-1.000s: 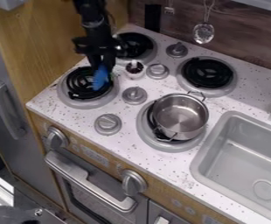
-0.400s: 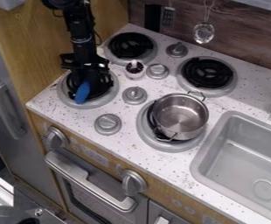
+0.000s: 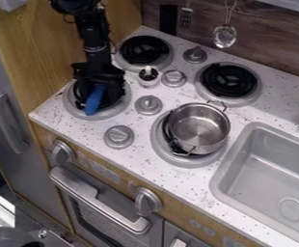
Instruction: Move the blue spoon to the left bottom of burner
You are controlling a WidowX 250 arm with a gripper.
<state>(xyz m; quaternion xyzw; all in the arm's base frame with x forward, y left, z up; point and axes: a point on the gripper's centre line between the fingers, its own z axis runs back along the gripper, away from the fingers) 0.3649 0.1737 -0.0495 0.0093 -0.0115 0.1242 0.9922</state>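
Observation:
My gripper (image 3: 97, 89) is low over the left front burner (image 3: 91, 116), pointing down, and is shut on the blue spoon (image 3: 95, 99). The blue part of the spoon slants down and slightly left from the gripper, over the front part of the burner's black coil. Whether it touches the coil I cannot tell. The rest of the spoon and much of the coil are hidden by the gripper.
A metal pot (image 3: 199, 128) stands on the right front burner. Behind are two more burners, the left (image 3: 144, 49) and the right (image 3: 229, 80). Knobs and a small cup (image 3: 149, 77) lie between them. The sink (image 3: 268, 176) is at the right.
My gripper has come down and toward the front left, then shifted slightly right. The blue spoon has moved with it, from the burner's right side to its front part.

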